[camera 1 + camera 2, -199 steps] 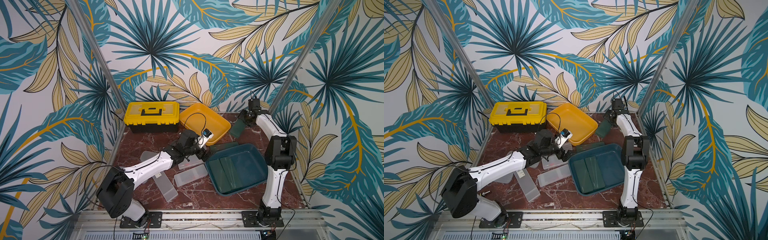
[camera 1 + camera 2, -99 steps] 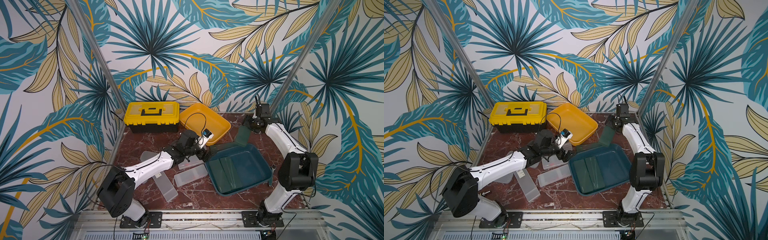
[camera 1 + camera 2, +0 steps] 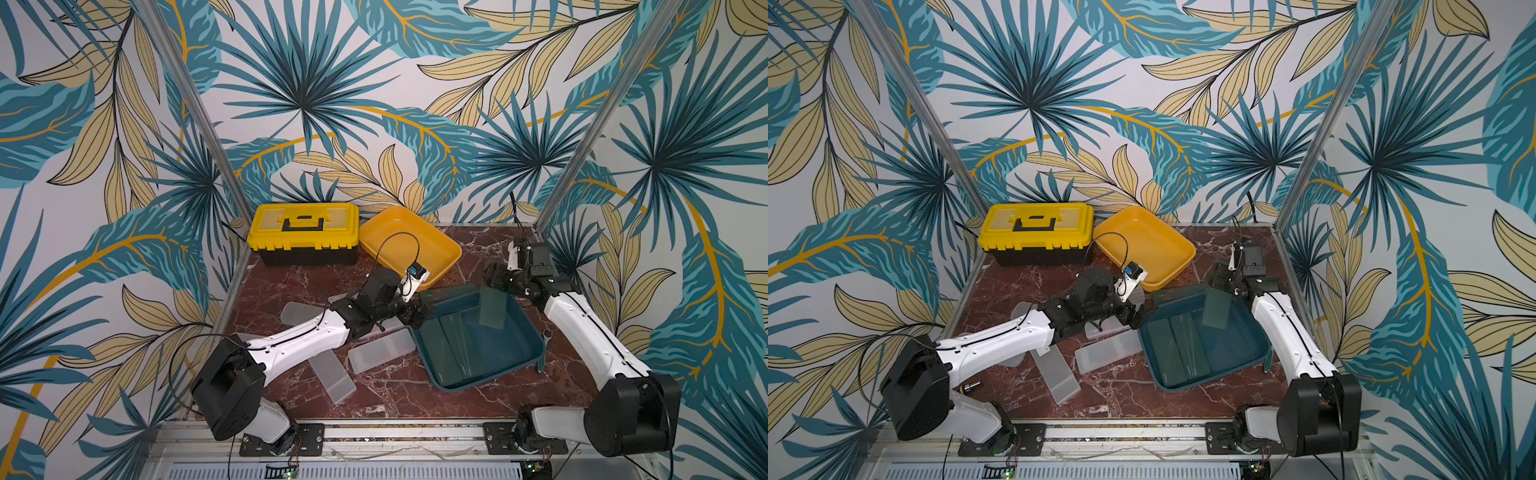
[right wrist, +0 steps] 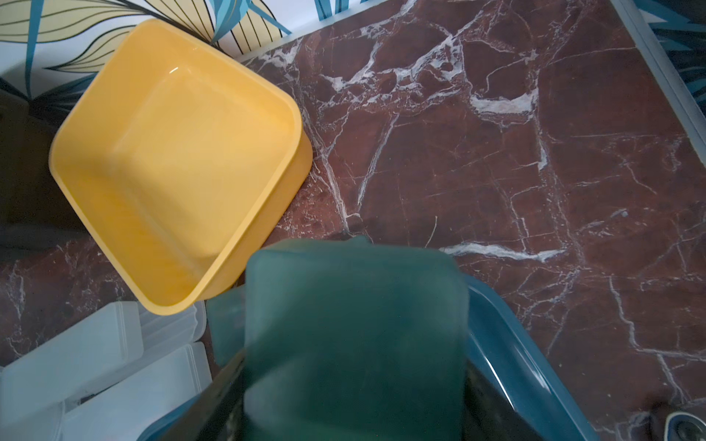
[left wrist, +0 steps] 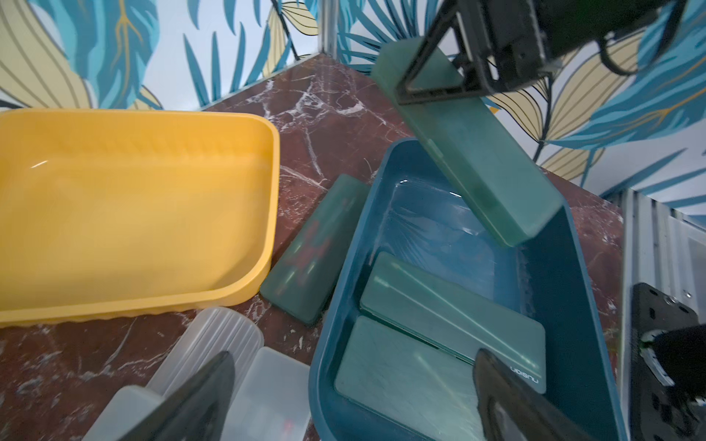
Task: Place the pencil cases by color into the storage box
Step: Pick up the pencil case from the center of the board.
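Gripping green case (image 3: 492,311) over teal bin (image 5: 338,298), right hand (image 3: 497,287), left hand (image 3: 415,318) spread

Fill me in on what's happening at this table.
The right pincer grips a dark green pencil case, tilted over the blue tray, where other green cases already lie flat. The left pincer is open and empty near that tray's edge, above the frosted white cases lying on the table. Between the blue tray and the empty yellow tray lies one more green case.
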